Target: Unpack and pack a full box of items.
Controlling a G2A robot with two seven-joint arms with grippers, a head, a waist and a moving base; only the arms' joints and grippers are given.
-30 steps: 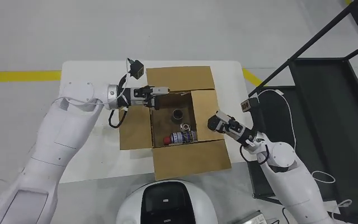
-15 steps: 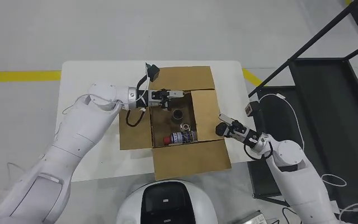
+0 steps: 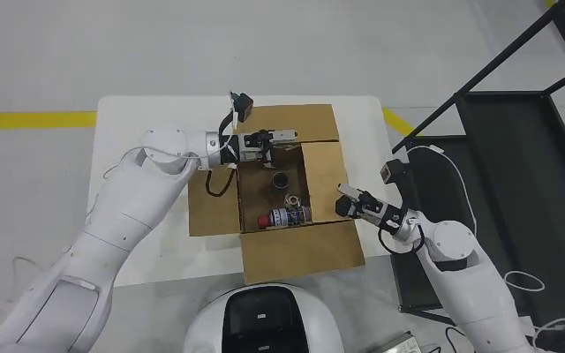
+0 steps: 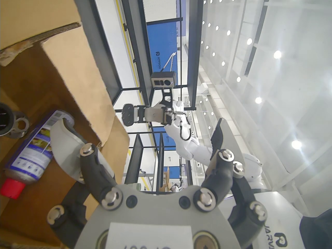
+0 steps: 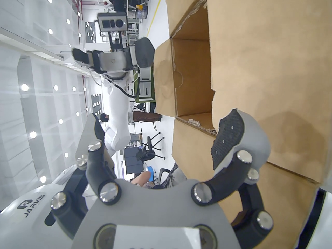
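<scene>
Hovering above the far edge of the cardboard box's (image 3: 287, 119) opening, the left gripper (image 3: 287, 136) has its two fingers spread apart and grips nothing. The box is one, with four flaps folded outward, and sits on the white table (image 3: 141, 115). Three items lie inside. Just below this gripper is a dark round object (image 3: 279, 182); the left wrist view cuts it off at the edge, so what it is cannot be made out. Past it, closer to the robot, is one bottle (image 3: 284, 216) with a red cap, lying on its side. In the left wrist view one of the gripper's own fingers (image 4: 62, 141) covers part of the bottle's label. Just beside the bottle, over the right-hand flap, the right gripper (image 3: 342, 201) also has its fingers parted and empty. Whether its pad (image 5: 229, 136) touches the flap cannot be told, and from that wrist the flap and walls hide the box floor.
</scene>
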